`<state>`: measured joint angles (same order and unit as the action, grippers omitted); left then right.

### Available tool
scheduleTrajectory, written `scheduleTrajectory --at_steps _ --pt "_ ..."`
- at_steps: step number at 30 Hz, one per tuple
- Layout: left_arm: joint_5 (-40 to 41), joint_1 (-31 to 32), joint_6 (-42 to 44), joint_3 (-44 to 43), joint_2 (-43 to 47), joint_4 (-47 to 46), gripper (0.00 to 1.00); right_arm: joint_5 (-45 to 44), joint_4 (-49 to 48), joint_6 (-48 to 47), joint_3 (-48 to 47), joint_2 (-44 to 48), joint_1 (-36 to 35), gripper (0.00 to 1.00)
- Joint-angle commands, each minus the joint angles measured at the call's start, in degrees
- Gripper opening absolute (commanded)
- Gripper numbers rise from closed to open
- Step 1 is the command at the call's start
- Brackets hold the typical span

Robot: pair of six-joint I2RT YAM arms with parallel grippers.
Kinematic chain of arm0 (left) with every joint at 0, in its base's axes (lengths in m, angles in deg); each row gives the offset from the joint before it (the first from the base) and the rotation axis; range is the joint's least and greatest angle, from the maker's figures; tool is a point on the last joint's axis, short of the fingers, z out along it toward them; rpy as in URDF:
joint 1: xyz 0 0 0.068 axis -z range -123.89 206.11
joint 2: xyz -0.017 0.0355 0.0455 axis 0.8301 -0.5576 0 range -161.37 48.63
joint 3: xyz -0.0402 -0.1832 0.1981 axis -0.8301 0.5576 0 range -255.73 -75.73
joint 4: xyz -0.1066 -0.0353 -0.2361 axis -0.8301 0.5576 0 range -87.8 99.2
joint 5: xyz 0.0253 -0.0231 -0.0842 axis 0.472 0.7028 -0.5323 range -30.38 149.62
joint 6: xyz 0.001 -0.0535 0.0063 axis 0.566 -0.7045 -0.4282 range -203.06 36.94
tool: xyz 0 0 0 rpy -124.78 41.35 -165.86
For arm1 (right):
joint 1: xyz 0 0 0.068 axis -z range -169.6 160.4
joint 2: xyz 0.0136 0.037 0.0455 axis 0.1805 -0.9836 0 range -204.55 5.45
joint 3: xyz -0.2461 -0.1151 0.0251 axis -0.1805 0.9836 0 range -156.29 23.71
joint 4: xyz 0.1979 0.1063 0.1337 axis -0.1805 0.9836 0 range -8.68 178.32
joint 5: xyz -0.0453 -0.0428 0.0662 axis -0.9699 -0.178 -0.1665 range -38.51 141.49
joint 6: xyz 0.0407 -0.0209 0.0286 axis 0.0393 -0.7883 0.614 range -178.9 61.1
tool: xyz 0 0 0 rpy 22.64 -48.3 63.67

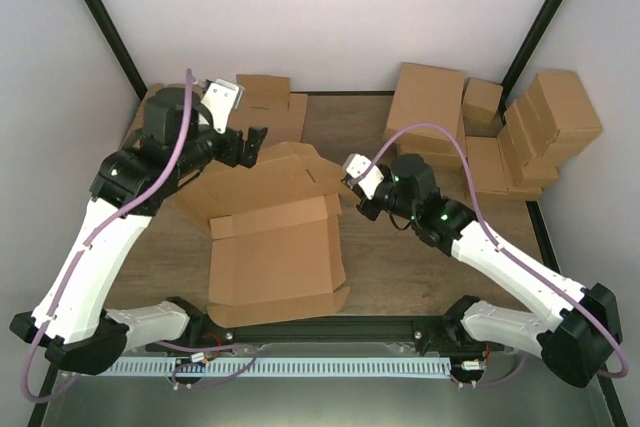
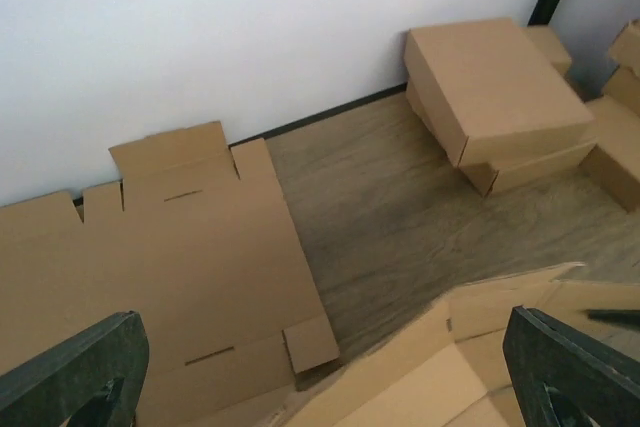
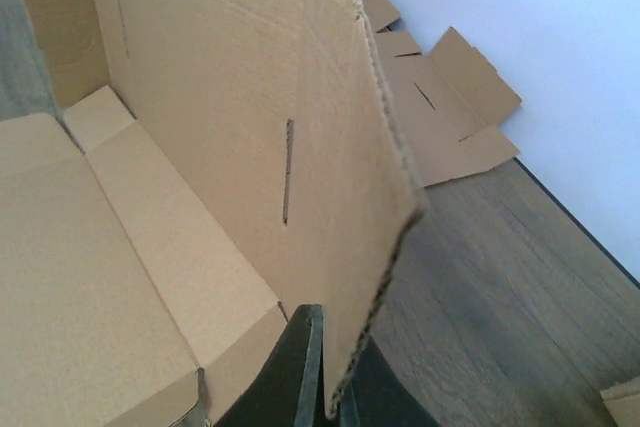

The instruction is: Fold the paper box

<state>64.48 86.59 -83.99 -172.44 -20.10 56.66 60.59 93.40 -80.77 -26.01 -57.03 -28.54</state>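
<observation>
left fingers [image 2: 75,372]: spreading wide, gripping nothing, hanging over the paper box's [image 1: 275,257] far flap, upper left of centre in the top view
right fingers [image 3: 300,367]: pressing together, pinching the edge of the paper box's raised panel
paper box: sitting mid-frame on the surface [image 1: 385,277], lying open, base flat, back panel tilting up, front flap lying flat
flat blanks [image 1: 268,97]: lying in the upper left
closed boxes [image 1: 430,107]: sitting stacked in the upper right, lids shut, contents hidden
</observation>
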Motion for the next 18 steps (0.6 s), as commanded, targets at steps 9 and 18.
scheduleTrajectory --at_steps 9,18 --pt "-10.9 -1.7 25.7 8.9 -0.5 2.3 1.00 2.9 -4.5 -6.0 4.1 3.6 0.2 0.01" --pt "5.2 -1.8 31.5 20.3 4.3 -5.2 0.90 4.7 -4.2 -5.8 3.5 2.9 0.2 0.01"
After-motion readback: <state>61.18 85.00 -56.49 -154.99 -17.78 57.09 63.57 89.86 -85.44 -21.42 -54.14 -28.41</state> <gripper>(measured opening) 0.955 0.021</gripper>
